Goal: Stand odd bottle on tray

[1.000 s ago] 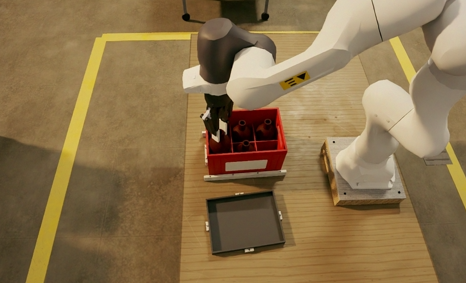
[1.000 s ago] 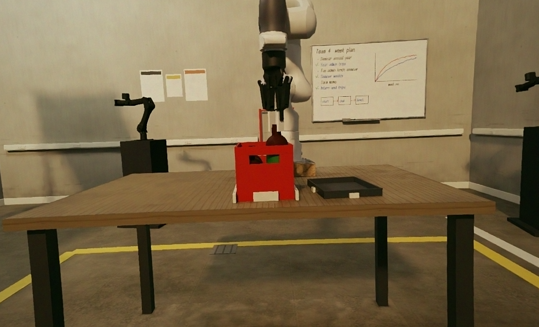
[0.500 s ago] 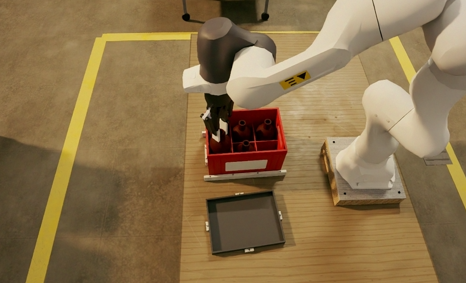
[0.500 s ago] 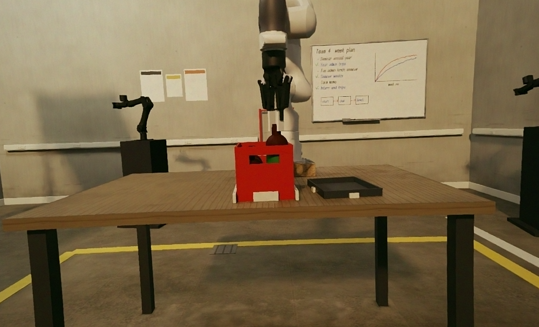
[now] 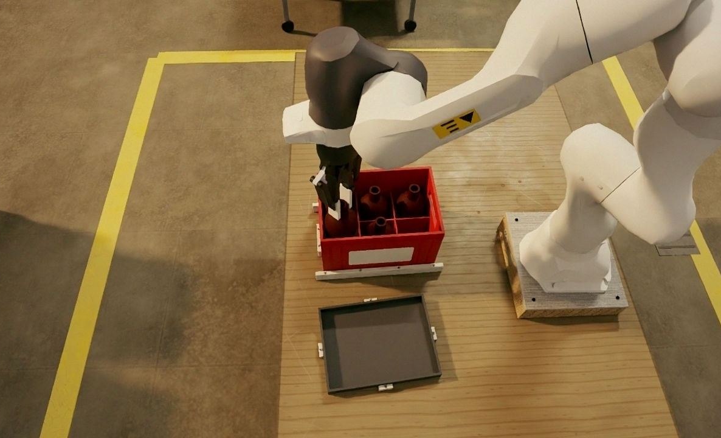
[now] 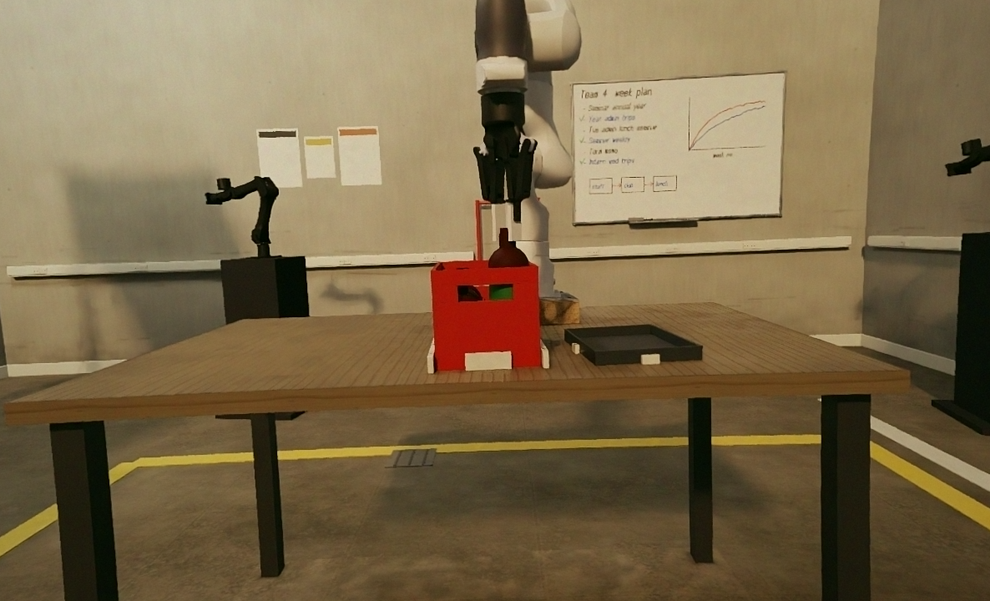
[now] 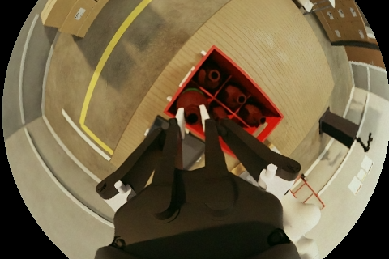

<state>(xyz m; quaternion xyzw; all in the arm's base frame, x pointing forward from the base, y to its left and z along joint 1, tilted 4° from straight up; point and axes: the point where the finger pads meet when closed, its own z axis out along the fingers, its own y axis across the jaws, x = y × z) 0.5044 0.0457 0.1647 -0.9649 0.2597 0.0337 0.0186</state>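
Observation:
The red crate (image 5: 337,257) (image 6: 483,329) stands level. My gripper (image 5: 340,202) (image 7: 192,113) is shut on the neck of the front-left bottle (image 5: 340,225) (image 6: 508,257) (image 7: 190,99). That bottle is upright and partly raised: its shoulder stands above the crate rim, its lower body is still inside. Two brown bottles, back middle (image 5: 374,203) (image 7: 234,94) and back right (image 5: 411,203) (image 7: 250,113), a front-middle one (image 5: 380,227) and a back-left one (image 7: 208,76) stand in their compartments. The dark tray (image 5: 382,348) (image 6: 633,343) lies flat and empty. Neck differences are too small to tell.
The front-right compartment (image 5: 412,224) is empty. A white strip (image 5: 379,271) runs along the crate's front, between crate and tray. Small white blocks (image 5: 385,387) (image 6: 650,359) sit around the tray. The robot's base block (image 5: 569,310) stands to the right.

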